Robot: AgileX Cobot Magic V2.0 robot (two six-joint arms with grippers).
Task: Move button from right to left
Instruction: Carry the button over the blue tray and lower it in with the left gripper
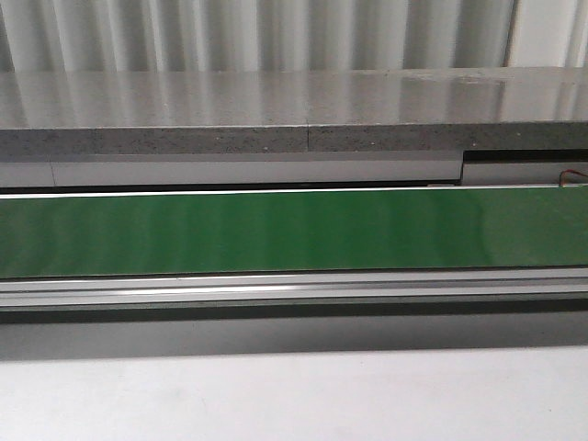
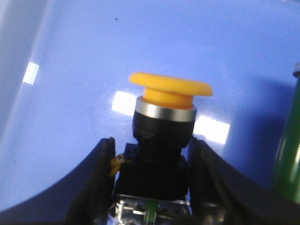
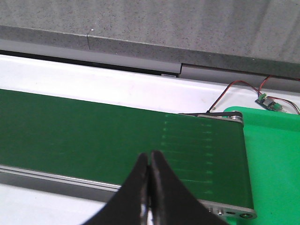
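Your left gripper [image 2: 152,176] is clamped on the button [image 2: 161,136]: in the left wrist view the two black fingers [image 2: 101,178] press against either side of its dark body, with the black collar, a silver ring and the yellow-orange cap standing out beyond the fingertips. A clear greenish bit of the block shows down between the fingers, close to the camera. The button hangs over a glossy blue surface [image 2: 84,61] with bright reflections on it; you cannot tell from this view whether it touches that surface. The rounded end of the green belt shows at the edge of the same view, apart from the button. Your right gripper [image 3: 150,187] has its jaws pressed together with nothing between them, and it hovers over the near edge of the green belt [image 3: 93,136], close to the belt's end roller. Beyond that end lies a bright green panel [image 3: 274,154], and a small circuit board [image 3: 269,103] with red and black wires sits near its far corner. The front view shows only the belt [image 1: 294,230], its metal rail and a grey ledge [image 1: 294,106] behind it; neither arm nor the button appears there.
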